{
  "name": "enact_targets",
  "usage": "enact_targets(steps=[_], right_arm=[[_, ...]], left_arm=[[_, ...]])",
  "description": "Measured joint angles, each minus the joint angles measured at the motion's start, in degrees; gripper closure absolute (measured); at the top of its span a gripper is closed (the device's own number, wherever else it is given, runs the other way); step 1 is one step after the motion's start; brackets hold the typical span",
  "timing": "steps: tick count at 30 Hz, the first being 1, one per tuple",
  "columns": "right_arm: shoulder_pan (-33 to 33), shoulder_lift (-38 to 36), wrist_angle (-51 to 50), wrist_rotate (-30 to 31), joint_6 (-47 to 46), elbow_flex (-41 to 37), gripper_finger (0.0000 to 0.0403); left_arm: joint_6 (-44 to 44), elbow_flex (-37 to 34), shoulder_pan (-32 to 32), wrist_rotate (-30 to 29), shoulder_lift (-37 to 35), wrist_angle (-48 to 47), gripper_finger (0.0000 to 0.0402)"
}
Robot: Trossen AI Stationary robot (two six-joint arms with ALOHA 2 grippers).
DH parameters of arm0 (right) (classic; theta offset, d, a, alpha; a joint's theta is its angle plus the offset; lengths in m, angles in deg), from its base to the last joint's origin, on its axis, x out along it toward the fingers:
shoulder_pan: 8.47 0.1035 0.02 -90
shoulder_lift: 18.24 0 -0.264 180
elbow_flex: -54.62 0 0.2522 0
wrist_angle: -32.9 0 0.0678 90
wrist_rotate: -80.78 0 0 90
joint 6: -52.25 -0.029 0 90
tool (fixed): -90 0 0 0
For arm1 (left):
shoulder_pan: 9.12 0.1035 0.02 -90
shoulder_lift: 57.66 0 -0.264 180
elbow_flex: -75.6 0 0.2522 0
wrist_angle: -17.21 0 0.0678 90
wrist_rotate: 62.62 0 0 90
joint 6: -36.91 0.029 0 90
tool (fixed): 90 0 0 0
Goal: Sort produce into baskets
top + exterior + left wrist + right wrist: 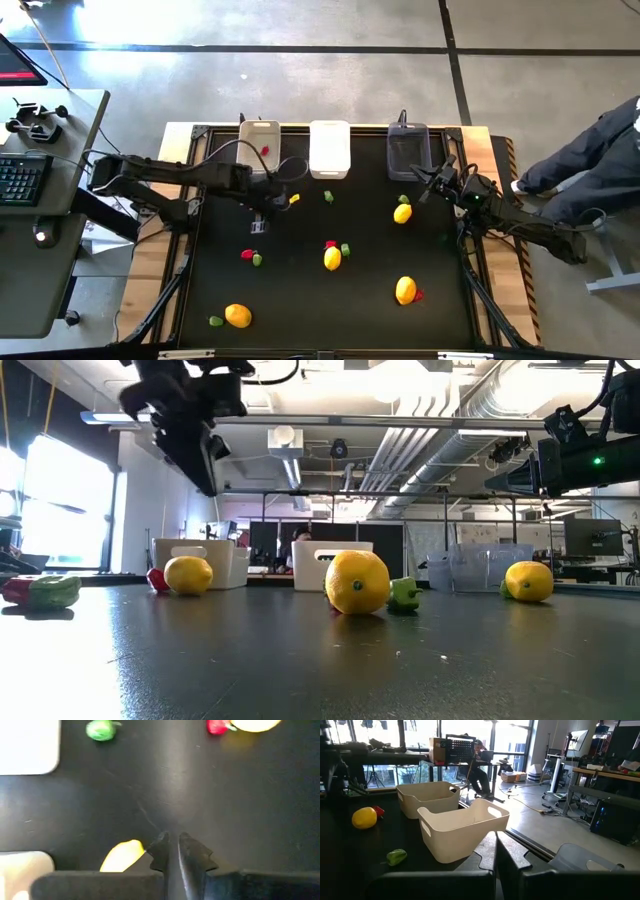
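Note:
Three baskets stand along the far edge: beige [259,145] with a red piece inside, white [329,148] and dark grey [408,150]. Lemon-like fruits [402,212] [332,258] [405,290], an orange one [237,316] and small red [247,255] and green pieces [328,197] lie scattered on the black table. My left gripper [171,845] is shut and empty, raised above the table [205,470] beside a small yellow piece [122,856] in front of the beige basket. My right gripper [496,847] is shut and empty, raised near the grey basket [432,185].
The black table's raised rim [480,260] bounds the work area. A person's legs [590,155] show beyond the table's right edge. A desk with a keyboard [20,175] stands to the left. Bare table lies between the scattered pieces.

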Motion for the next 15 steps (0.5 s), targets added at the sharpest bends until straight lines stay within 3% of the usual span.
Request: enact_targets(steps=[9, 15], right_arm=[[0.0, 0.0, 0.0, 0.0, 0.0, 0.0, 0.0402], [0.0, 0.0, 0.0, 0.0, 0.0, 0.0, 0.0402]], left_arm=[[-1.7, 0.0, -4.9, -0.3, 3.4, -3.2, 0.0269], [-2.7, 0.0, -5.4, -6.1, 7.5, -6.4, 0.0195]])
